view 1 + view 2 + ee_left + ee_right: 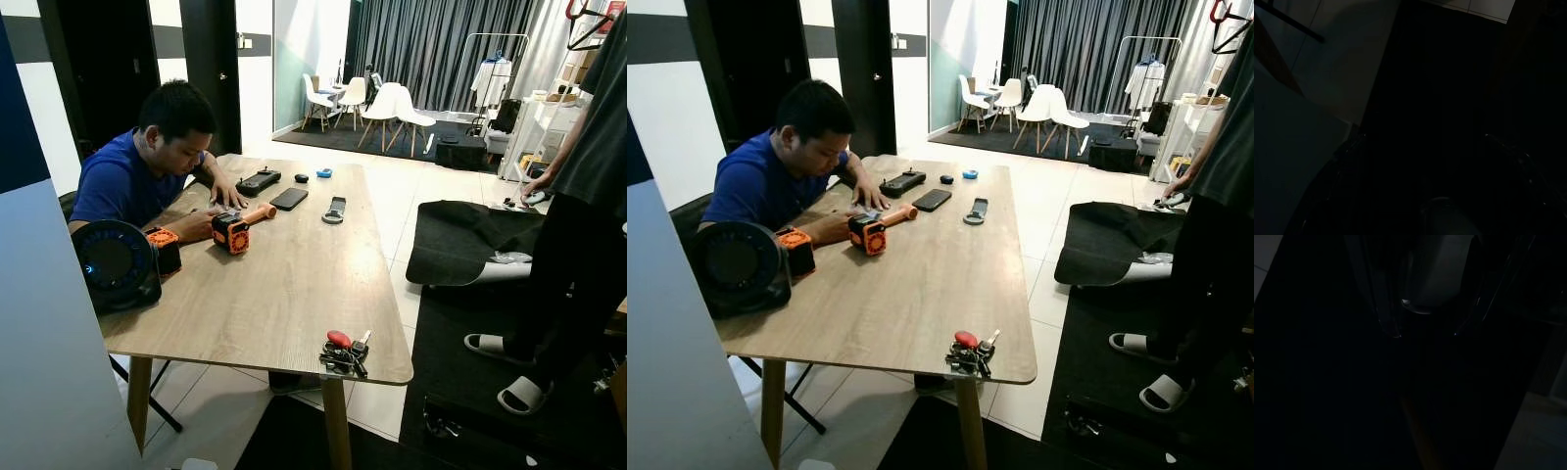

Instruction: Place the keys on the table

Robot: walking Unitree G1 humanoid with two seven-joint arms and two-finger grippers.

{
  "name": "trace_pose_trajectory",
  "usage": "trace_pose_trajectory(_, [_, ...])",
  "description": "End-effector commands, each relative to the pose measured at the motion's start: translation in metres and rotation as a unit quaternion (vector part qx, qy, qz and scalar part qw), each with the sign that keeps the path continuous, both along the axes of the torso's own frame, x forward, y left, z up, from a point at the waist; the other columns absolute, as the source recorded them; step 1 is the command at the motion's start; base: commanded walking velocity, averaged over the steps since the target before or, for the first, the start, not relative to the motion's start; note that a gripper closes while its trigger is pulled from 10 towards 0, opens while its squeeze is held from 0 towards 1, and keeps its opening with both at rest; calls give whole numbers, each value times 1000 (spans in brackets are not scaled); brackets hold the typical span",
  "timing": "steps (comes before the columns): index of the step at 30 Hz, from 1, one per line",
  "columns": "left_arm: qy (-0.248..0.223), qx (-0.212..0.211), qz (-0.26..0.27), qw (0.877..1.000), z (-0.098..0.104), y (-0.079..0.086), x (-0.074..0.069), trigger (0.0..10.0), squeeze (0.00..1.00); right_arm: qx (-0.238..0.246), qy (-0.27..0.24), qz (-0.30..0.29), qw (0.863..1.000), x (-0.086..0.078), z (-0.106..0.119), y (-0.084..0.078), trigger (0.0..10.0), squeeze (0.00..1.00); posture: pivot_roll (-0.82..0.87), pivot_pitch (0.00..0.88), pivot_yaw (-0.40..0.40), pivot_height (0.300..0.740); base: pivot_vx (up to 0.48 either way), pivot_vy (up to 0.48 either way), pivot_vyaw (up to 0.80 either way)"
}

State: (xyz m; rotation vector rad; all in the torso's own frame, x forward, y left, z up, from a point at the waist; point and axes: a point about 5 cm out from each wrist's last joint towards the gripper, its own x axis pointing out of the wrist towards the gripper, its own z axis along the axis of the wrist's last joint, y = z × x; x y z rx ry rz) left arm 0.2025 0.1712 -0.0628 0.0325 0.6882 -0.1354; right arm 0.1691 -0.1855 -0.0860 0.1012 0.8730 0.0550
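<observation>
A bunch of keys [345,352] with a red fob lies on the wooden table [274,304], at its near right corner close to the edge. Nothing holds the keys. Both arms hang low in the shade. In the dark left wrist view, my left gripper [1422,134] is a faint outline over dark floor, its fingers apart. My right gripper [1425,334] looks much the same in the right wrist view, fingers apart with nothing between them.
A person in blue [137,176] sits at the table's left side with an orange tool [235,231]. A black fan [116,264], a phone [289,199] and small gadgets lie on the table. Another person [588,215] stands at the right on a black mat [460,240].
</observation>
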Motion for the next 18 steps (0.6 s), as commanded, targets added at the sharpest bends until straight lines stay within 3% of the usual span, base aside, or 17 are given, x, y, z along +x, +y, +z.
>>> trace_pose_trajectory(1, [6, 4, -1, 1000, -2, 3, -2, 10000, 0, -5, -1, 17, 1000, -2, 0, 1, 10000, 0, 74, 0, -27, 740, 0, 0, 800])
trace_pose_trajectory(18, [7, 10, -1, 1000, -2, 5, -4, 10000, 0, -14, 6, 56, 998, -5, -2, 6, 10000, 0, 78, 0, -27, 740, 0, 0, 800])
